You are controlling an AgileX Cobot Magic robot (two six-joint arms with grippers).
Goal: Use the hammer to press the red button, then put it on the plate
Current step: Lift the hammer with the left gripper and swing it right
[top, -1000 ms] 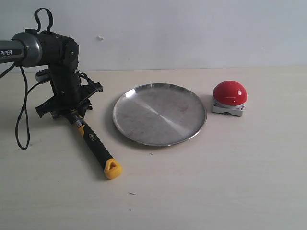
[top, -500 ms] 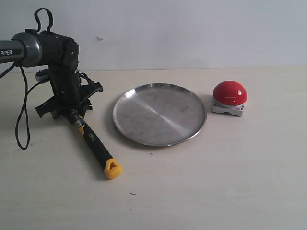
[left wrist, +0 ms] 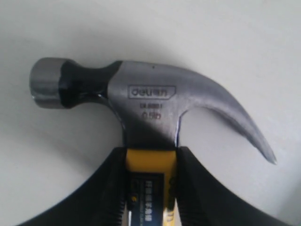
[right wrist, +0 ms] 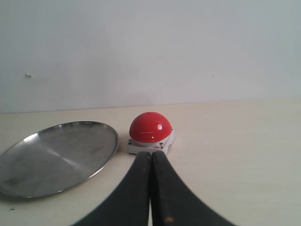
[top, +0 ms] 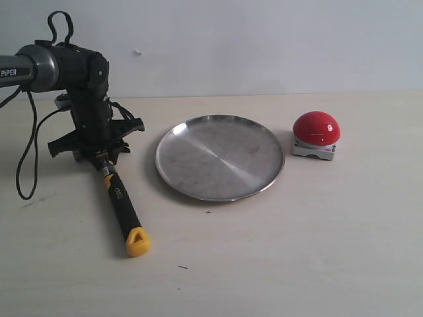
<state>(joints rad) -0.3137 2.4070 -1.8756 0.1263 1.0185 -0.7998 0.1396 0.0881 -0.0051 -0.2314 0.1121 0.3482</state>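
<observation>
My left claw (left wrist: 150,157) pinches the hammer (top: 122,208) by its handle, right under the dark head. The hammer is to the left of the plate (top: 218,158), not touching it, with its yellow end pointing away from the wall. My right claw (right wrist: 151,155) is pressed together with nothing in it, well away from the red button (top: 316,127), which sits just beside the plate.

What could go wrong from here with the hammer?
1. The left gripper holds the hammer just under its head, so the long free handle may swing or twist in the jaws.
2. The plate lies between hammer and button; a low carry could clip its rim.
3. The button is small and domed; the head might glance off it.
</observation>
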